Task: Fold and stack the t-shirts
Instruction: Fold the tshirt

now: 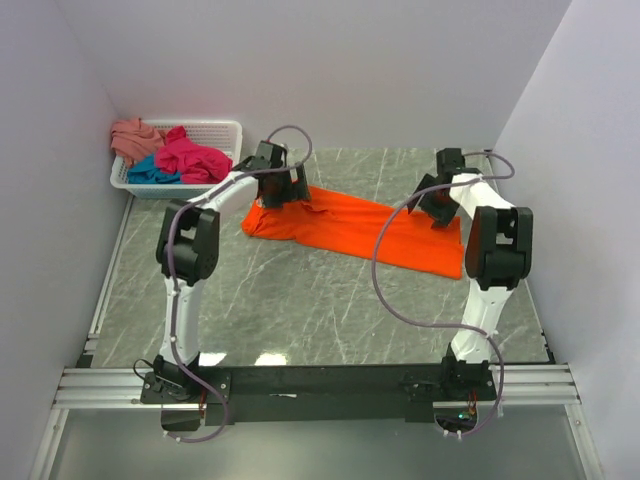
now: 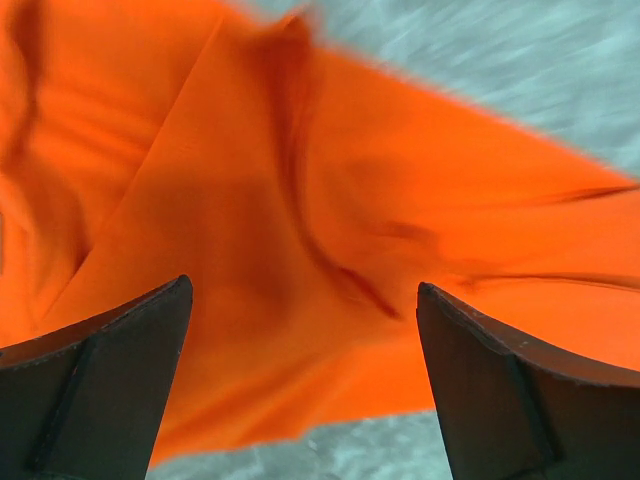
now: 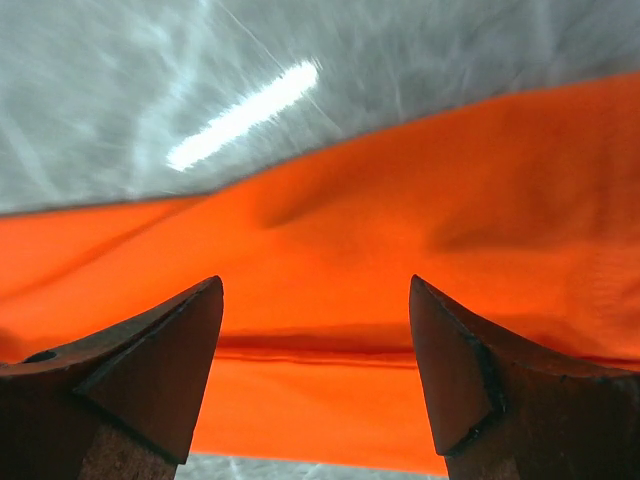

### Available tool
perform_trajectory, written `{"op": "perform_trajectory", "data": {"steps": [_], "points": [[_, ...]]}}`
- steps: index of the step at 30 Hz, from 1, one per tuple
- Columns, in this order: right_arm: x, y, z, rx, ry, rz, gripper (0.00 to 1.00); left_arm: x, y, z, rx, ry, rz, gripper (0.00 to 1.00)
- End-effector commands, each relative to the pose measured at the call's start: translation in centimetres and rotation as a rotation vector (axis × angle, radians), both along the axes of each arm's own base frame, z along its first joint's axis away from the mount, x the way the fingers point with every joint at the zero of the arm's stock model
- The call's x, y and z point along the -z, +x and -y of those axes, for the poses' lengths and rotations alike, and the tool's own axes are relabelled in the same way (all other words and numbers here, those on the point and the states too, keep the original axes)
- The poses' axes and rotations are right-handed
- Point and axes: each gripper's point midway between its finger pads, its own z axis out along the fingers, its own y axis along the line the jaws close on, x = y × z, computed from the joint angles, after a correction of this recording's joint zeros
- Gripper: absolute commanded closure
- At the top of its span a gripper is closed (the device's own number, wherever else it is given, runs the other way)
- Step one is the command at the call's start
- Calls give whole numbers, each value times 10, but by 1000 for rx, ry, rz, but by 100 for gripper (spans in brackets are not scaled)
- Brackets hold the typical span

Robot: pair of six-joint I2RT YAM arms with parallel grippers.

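Observation:
The bright orange t-shirt [image 1: 355,228] lies stretched out and creased on the grey marbled table, running from centre-left to right. My left gripper [image 1: 277,190] is open just above its left end; the left wrist view shows the cloth [image 2: 300,200] between the spread fingers, not gripped. My right gripper [image 1: 437,205] is open above the shirt's right end; the right wrist view shows a folded edge of the cloth [image 3: 330,300] between the spread fingers. The magenta-pink [image 1: 192,158], teal-blue [image 1: 152,172] and salmon-pink [image 1: 133,135] shirts lie bunched in the basket.
The white lattice basket [image 1: 228,128] stands at the back left corner against the wall. White walls close the table on the left, back and right. Bare grey table [image 1: 300,300] lies in front of the orange shirt.

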Motion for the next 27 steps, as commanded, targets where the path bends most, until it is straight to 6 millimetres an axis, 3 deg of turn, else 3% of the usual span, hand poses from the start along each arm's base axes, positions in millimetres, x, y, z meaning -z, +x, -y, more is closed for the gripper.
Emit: {"op": "perform_trajectory", "data": {"steps": [1,5,6,7,8,9,10,11,12,15,17,19,20,21,23,25,27], "points": [[6,-6,-5,-18,-12,-38,19,20,-1,7,-1,-7,-56,1],[19,-34,-11,-19,20,-71,19,52,8,7,-7,37,-98,1],[25,-57,-17,-23,36,-95,19,76,10,6,-15,68,-130,1],[28,-68,-20,-21,48,-100,19,67,24,12,-24,69,-101,1],[34,-94,-24,-9,67,-120,19,71,29,16,-30,76,-108,1],[36,-107,-28,-12,80,-121,19,72,48,28,-30,50,-94,1],[36,-117,-35,-21,115,-108,19,74,50,40,-5,33,-98,1],[41,-147,-47,-52,130,-132,19,76,55,50,8,11,-84,1],[43,-161,-54,-74,146,-140,19,80,62,63,14,-29,-72,1],[51,-221,-83,-167,183,-191,19,69,67,98,52,-170,-21,0],[51,-262,-119,-255,277,-214,19,54,71,120,67,-226,36,1],[45,-287,-156,-377,361,-205,19,31,79,147,76,-291,128,1],[38,-299,-170,-393,414,-199,19,31,80,157,80,-313,139,1],[33,-306,-183,-448,426,-183,19,11,83,177,106,-377,209,1],[23,-321,-208,-576,410,-147,19,14,87,188,78,-412,243,1],[19,-325,-215,-630,406,-143,19,8,92,200,64,-461,296,1],[17,-315,-213,-631,349,-106,19,21,92,204,34,-514,262,1]]}}
